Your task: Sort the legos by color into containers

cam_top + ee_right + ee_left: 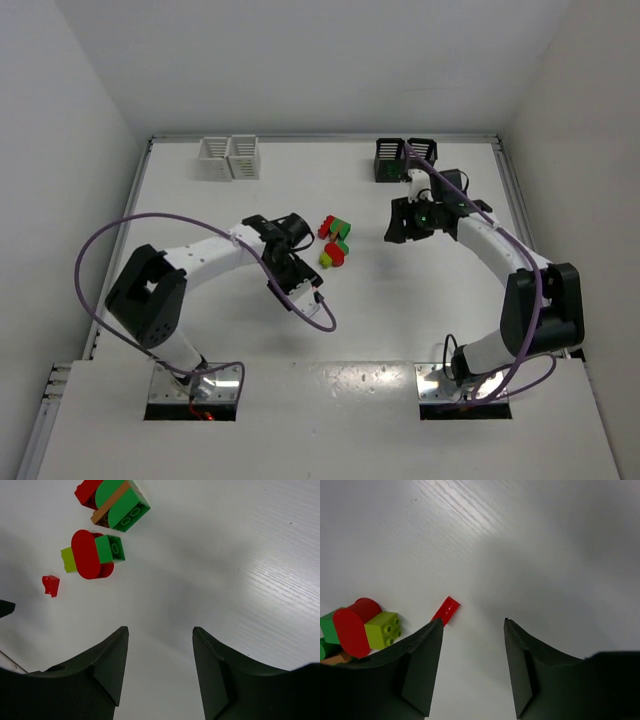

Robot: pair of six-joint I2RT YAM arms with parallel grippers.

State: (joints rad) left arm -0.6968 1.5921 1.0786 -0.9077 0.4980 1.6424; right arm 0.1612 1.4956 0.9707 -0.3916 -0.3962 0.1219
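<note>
The legos lie mid-table in two joined chunks: a green, brown and red one (335, 228) (120, 502) and a red, green and yellow-green one (333, 256) (92, 554) (352, 630). A tiny red single (446, 610) (50, 585) lies apart from them, just beyond my left gripper's left fingertip. My left gripper (305, 285) (473, 622) is open and empty, low over the table beside the chunks. My right gripper (395, 228) (160, 629) is open and empty, to the right of the legos. The white bins (229, 157) stand at the back left, the black bins (392, 160) at the back right.
My right arm's wrist partly covers the black bins in the top view. A purple cable (322, 318) loops off the left wrist close to the legos. White walls close in the table at the left, back and right.
</note>
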